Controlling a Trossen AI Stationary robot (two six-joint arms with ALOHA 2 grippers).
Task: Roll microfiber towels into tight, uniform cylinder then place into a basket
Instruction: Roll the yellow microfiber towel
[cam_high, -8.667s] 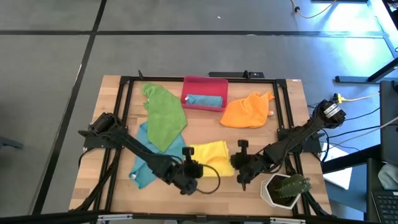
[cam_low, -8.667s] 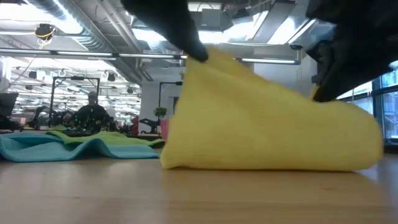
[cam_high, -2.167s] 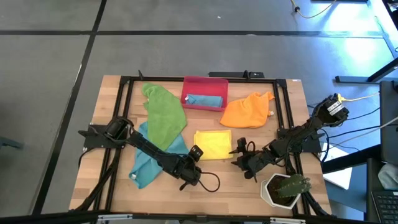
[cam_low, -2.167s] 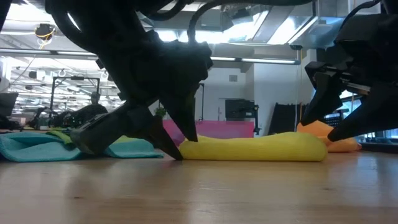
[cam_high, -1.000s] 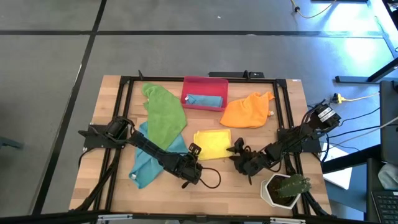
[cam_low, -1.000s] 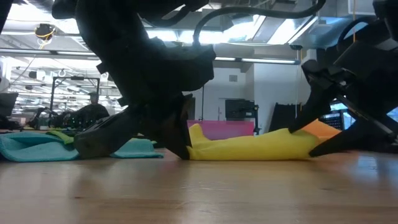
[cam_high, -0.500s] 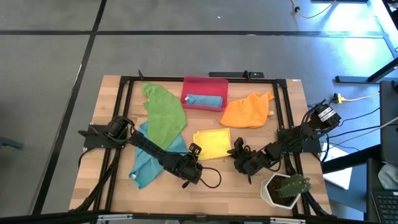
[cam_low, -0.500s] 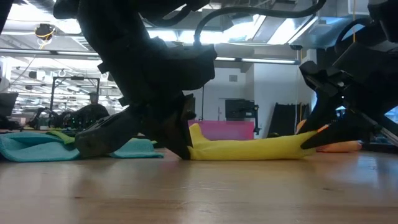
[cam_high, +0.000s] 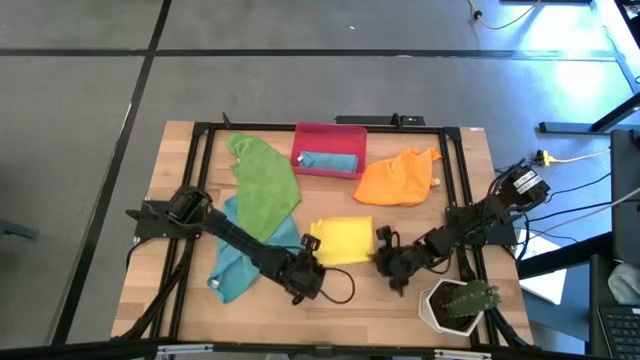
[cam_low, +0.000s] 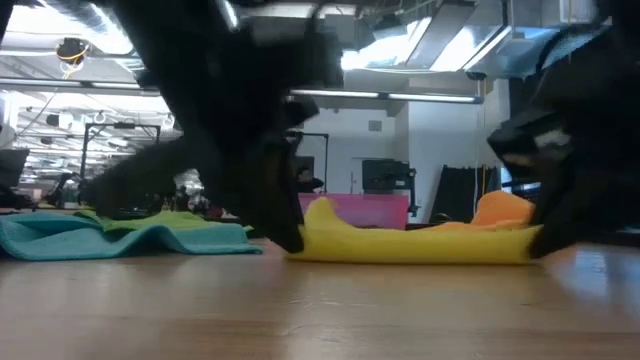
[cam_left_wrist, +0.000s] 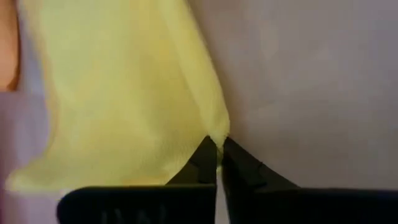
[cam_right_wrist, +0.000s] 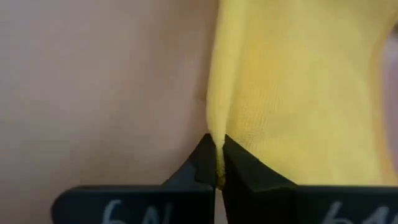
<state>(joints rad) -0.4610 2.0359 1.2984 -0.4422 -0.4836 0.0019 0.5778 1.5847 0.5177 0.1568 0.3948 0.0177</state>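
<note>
The folded yellow microfiber towel (cam_high: 343, 241) lies low and centre in the high view, below the red-pink plastic basket (cam_high: 329, 135) at upper centre, which already has a teal cloth roll (cam_high: 330, 161) in it. Judged from its slack folds, the towel is light, soft and limp, with a grippy nap: it will sag and unroll unless both lower corners are carried together, so the corners are the right places to take hold.

Left of centre, the green towel (cam_high: 264, 183) drapes over the flat teal-blue towel (cam_high: 238, 258). Next comes the left gripper (cam_high: 306, 251), at the yellow towel's lower left corner; in the left wrist view its fingers (cam_left_wrist: 204, 163) are pinched together on the cloth's corner. In the low view that corner (cam_low: 318, 212) is down at the wooden table (cam_low: 320, 310).

Right of the towel, the right gripper (cam_high: 381, 250) sits at the opposite corner. The right wrist view shows its fingers (cam_right_wrist: 205, 158) closed tight on a thin fold of yellow edge.

Farther right, the orange towel (cam_high: 398, 177) lies crumpled at upper right, and the white hexagonal plant pot (cam_high: 452, 306) stands at lower right.
</note>
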